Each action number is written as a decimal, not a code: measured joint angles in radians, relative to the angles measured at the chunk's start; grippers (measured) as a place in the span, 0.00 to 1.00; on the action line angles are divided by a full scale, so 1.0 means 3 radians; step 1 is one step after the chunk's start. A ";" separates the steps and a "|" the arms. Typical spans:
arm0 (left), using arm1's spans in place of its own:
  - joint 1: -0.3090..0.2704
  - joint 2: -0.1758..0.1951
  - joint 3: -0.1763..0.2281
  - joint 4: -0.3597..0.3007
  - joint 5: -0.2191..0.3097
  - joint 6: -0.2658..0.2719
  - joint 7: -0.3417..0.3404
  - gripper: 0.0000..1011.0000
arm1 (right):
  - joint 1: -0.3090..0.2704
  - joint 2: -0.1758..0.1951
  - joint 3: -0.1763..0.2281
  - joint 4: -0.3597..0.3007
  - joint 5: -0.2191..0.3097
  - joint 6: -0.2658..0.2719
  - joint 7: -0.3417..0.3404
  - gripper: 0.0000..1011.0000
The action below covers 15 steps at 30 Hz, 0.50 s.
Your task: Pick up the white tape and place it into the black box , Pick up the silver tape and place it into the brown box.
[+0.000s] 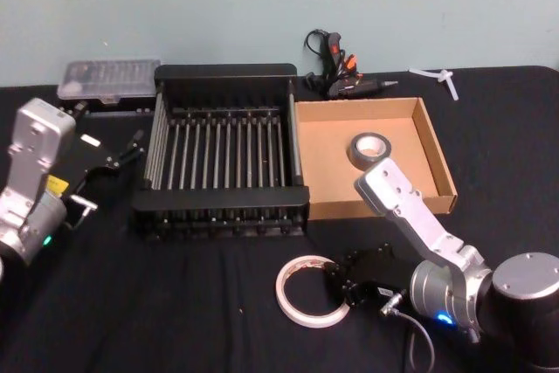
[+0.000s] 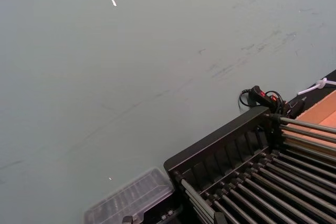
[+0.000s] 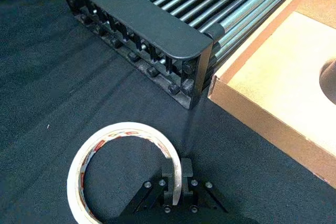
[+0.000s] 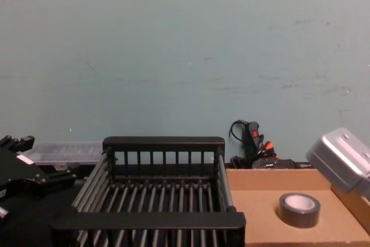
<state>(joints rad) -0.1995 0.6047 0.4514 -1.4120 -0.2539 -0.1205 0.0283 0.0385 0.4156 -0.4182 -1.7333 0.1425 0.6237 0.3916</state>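
Note:
The white tape [image 1: 286, 306] lies flat on the black cloth in front of the black box [image 1: 227, 72], near its right front corner [image 3: 142, 22]. My right gripper [image 1: 337, 289] is shut on the ring's right-hand wall, one finger inside and one outside [image 3: 176, 176]. Red print shows on the tape's [image 3: 126, 128] inner face. Inside the brown box [image 1: 336, 168], the silver tape [image 1: 357, 156] rests on the cardboard floor, also seen as the silver tape [image 4: 299, 209] from the chest. My left gripper [image 1: 131, 148] hangs parked left of the black box.
A clear plastic case [image 1: 109, 80] sits left of the black box's back left corner. A black and orange glue gun [image 1: 341, 76] with its cord lies by the wall behind the brown box, and a white plastic piece [image 1: 441, 76] is farther right. The wall stands close behind.

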 joint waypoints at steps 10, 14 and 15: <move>0.0000 0.0000 0.0000 0.0000 0.0000 0.0000 0.0000 0.99 | -0.0005 0.0002 0.0030 -0.0008 0.0030 -0.0037 0.0024 0.10; 0.0000 0.0000 0.0000 0.0000 0.0000 0.0000 0.0000 0.99 | -0.0008 0.0029 0.0058 -0.0061 0.0056 -0.0092 0.0049 0.10; 0.0000 0.0000 0.0000 0.0000 0.0000 0.0000 0.0000 0.99 | -0.0008 0.0037 0.0062 -0.0075 0.0061 -0.0102 0.0054 0.10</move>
<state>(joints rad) -0.1995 0.6047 0.4514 -1.4120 -0.2539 -0.1205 0.0283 0.0360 0.4265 -0.3996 -1.7557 0.1607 0.5930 0.4077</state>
